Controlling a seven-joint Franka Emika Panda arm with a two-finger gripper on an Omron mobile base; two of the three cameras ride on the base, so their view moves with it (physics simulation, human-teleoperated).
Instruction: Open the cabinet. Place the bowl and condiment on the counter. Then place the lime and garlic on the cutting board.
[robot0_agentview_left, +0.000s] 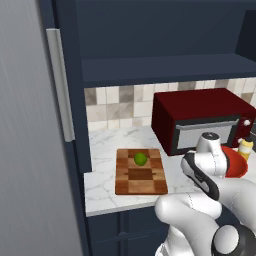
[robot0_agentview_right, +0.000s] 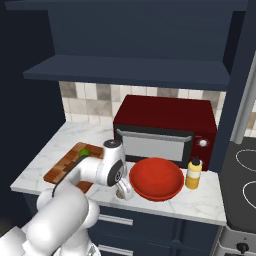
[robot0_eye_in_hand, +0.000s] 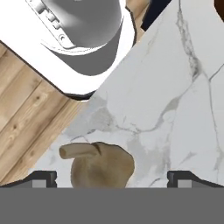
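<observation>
My gripper (robot0_eye_in_hand: 114, 180) points down at the counter (robot0_eye_in_hand: 175, 109) near its front edge, fingers wide open. The brownish garlic (robot0_eye_in_hand: 98, 166) lies on the marble between the two tips, closer to the left one. In the right base view the gripper (robot0_agentview_right: 123, 191) hangs just left of the red bowl (robot0_agentview_right: 156, 178), with the yellow condiment (robot0_agentview_right: 193, 173) beyond it. The lime (robot0_agentview_left: 140, 159) rests on the cutting board (robot0_agentview_left: 141, 171). The cabinet (robot0_agentview_left: 165, 67) above stands open, its doors swung out to both sides.
A dark red microwave (robot0_agentview_right: 165, 130) stands at the back of the counter behind the bowl. A stove (robot0_agentview_right: 245, 185) borders the counter on the right. The open door's silver handle (robot0_agentview_left: 60, 85) juts out at the left. Wooden floor (robot0_eye_in_hand: 26, 122) shows past the counter edge.
</observation>
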